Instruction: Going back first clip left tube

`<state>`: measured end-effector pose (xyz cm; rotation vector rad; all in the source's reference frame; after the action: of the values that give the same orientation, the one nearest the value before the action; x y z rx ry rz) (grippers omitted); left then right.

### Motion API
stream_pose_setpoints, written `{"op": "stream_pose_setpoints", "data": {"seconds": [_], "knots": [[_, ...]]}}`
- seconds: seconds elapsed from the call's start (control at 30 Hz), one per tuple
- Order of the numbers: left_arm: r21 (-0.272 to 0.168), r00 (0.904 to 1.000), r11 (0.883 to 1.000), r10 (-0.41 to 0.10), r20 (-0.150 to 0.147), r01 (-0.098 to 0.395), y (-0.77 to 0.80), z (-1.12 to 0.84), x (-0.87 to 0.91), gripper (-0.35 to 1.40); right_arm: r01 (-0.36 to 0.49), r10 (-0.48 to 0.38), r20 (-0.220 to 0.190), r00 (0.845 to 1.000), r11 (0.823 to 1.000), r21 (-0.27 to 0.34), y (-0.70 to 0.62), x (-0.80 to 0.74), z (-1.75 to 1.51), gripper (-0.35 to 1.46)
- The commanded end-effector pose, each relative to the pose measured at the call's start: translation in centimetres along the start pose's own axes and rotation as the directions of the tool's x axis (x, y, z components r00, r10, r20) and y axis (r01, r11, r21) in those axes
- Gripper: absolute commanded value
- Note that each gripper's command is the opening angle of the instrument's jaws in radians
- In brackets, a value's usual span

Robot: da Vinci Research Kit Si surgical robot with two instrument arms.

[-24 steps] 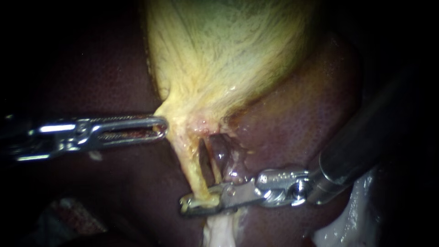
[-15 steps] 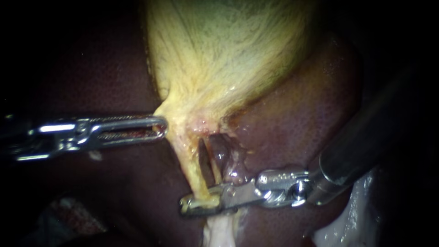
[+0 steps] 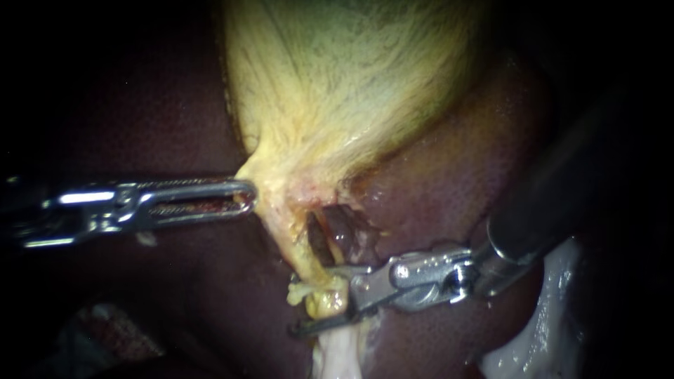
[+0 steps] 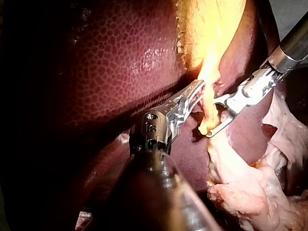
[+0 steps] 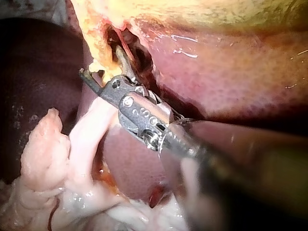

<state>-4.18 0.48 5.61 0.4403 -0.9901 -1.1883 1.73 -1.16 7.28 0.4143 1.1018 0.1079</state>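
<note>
left tool point(image 3: 242, 196): slim steel jaws clamped on the edge of the pale yellow fibrous gallbladder point(image 3: 351, 91), tenting it sideways. left tube point(image 3: 300, 256): thin yellow fatty strand running down from the gallbladder neck over the dark red liver point(image 3: 449, 189); can't make out a clip on it. Looks soft, slick, easily torn, so grip broadside near its lower end, lightly. right tool point(image 3: 316, 303): jaws apart, straddling that lower end, gripping nothing.

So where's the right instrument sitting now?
In the endoscope view the right instrument enters from the right, low of centre. It straddles the lower end of the left tube, below the gallbladder and opposite the left instrument.
</note>
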Motion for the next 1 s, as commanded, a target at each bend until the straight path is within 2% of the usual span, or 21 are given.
{"op": "stream_pose_setpoints", "data": {"seconds": [0.03,0.27,0.53,0.7,1.0], "knots": [[0.000,1.0000,1.000,0.000,0.000,0.000,0.00,0.00,0.00,-0.05,0.008,-0.008,0.003,1.000,1.000,-0.006,0.01,0.00,-0.02,0.60],[0.000,1.0000,1.000,0.000,0.000,0.000,0.00,0.00,0.00,-0.05,0.043,-0.043,0.007,0.999,0.999,-0.017,0.03,-0.05,-0.12,0.60],[-0.002,1.0000,1.000,0.000,0.001,0.000,0.02,-0.01,0.00,-0.05,0.046,-0.046,0.002,0.999,0.999,-0.001,-0.08,-0.09,-0.49,0.60],[-0.002,1.0000,1.000,0.001,0.001,-0.001,0.03,0.00,0.01,-0.05,0.080,-0.080,0.004,0.997,0.997,-0.015,-0.11,-0.01,-0.84,0.60],[-0.002,1.0000,1.000,0.003,0.002,-0.003,0.15,0.06,0.03,-0.03,0.162,-0.161,0.023,0.987,0.985,-0.059,-0.06,0.21,-1.40,0.60]]}}
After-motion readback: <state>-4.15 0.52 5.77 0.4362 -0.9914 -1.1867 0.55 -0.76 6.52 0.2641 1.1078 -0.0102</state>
